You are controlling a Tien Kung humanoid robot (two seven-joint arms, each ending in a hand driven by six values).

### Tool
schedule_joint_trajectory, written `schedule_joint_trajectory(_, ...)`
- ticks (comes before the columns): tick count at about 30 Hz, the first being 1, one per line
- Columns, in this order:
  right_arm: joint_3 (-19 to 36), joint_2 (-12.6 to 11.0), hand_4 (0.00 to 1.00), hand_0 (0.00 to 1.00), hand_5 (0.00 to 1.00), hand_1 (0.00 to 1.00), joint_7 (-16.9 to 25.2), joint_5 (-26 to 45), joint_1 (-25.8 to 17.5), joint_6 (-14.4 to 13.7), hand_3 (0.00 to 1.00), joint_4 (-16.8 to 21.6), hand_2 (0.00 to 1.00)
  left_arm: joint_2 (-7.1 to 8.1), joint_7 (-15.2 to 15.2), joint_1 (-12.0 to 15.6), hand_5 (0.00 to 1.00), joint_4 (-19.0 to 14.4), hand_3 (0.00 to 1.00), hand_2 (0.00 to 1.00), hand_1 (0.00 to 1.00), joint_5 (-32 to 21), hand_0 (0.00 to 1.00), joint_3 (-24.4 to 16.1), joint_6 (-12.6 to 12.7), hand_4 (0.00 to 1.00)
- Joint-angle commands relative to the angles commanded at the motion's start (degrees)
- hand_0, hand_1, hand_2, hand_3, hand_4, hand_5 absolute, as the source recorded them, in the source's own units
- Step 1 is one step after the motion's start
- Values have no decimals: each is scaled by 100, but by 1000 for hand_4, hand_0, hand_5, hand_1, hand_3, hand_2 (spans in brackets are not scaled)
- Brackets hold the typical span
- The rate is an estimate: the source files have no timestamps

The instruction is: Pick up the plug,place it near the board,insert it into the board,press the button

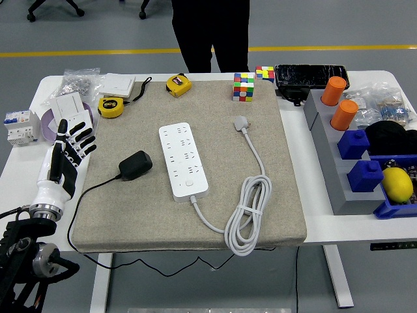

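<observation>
A black plug adapter [135, 165] lies on the beige mat [287, 169], its black cord trailing off the mat's left edge. Just right of it a white power strip [182, 159] lies lengthwise, its button near the close end. The strip's own white cable [251, 208] coils at the mat's front and ends in a white plug [242, 122] farther back. My left hand [69, 151] hovers at the mat's left edge, fingers spread, holding nothing, a little left of the black plug. The right hand is out of view.
Two yellow tape measures [111, 107], Rubik's cubes [244, 87], a black case [309, 77] and white switch parts [68, 107] line the far side. A grey rack [339, 182] with orange and blue pieces stands at right. A person [210, 32] stands behind the table.
</observation>
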Motion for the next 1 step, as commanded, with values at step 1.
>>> schedule_joint_trajectory(1,11,1,998,796,986,700,-3,-7,0,0,750,0,709,0,1,-3,860,1,779,788,789,5,753,-2,0,998)
